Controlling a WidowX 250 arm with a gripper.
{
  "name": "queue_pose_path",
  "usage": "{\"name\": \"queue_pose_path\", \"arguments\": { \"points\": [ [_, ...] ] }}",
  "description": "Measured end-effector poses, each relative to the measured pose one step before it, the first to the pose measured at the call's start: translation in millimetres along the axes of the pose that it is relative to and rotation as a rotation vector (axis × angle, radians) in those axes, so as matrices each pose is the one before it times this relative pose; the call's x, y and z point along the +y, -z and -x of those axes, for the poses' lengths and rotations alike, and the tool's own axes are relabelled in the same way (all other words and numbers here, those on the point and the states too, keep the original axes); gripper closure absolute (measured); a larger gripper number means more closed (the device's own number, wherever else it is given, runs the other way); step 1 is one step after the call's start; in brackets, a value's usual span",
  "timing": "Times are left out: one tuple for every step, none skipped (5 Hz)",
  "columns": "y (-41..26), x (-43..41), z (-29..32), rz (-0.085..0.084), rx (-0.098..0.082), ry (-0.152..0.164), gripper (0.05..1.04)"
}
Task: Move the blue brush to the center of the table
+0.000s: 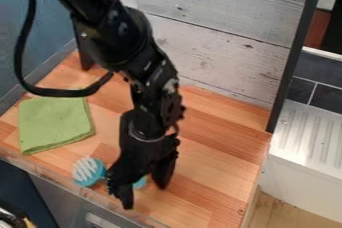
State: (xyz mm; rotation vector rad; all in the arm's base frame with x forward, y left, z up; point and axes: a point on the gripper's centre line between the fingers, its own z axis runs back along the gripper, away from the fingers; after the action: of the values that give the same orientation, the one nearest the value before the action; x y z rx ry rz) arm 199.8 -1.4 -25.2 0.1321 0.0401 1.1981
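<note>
Camera view shows the black gripper (143, 195) pointing down at the wooden table (220, 147), its jaws spread apart with a bit of blue between them. The brush (89, 171) — blue, with white bristles — lies near the table's front edge, partly hidden by the gripper. Farther back, a green cloth (55, 123) lies flat.

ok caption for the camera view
Black two-finger gripper above a blue, white-bristled brush, square green cloth nearby, on a striped wooden tabletop

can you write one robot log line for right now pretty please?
hand: open, over blue brush | blue brush: near table front edge, not centered | green cloth: lying on table
</note>
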Motion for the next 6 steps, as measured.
{"name": "queue_pose_path", "arguments": {
  "points": [
    [9.45, -1.87, -10.8, 0.0115, 0.0166, -0.0143, 0.084],
    [-0.63, -4.86, -4.6, 0.0078, 0.0027, 0.0022, 0.084],
    [1.18, -0.99, -5.61, 0.0101, 0.0003, -0.0149, 0.112],
    [1.61, -2.94, -2.52, -0.0004, -0.0066, 0.0058, 0.387],
    [0.45, 0.89, -0.25, 0.0013, -0.0069, -0.0109, 0.676],
    [-0.35, 3.15, 2.64, 0.0076, -0.0102, 0.0075, 0.798]
  ]
}}
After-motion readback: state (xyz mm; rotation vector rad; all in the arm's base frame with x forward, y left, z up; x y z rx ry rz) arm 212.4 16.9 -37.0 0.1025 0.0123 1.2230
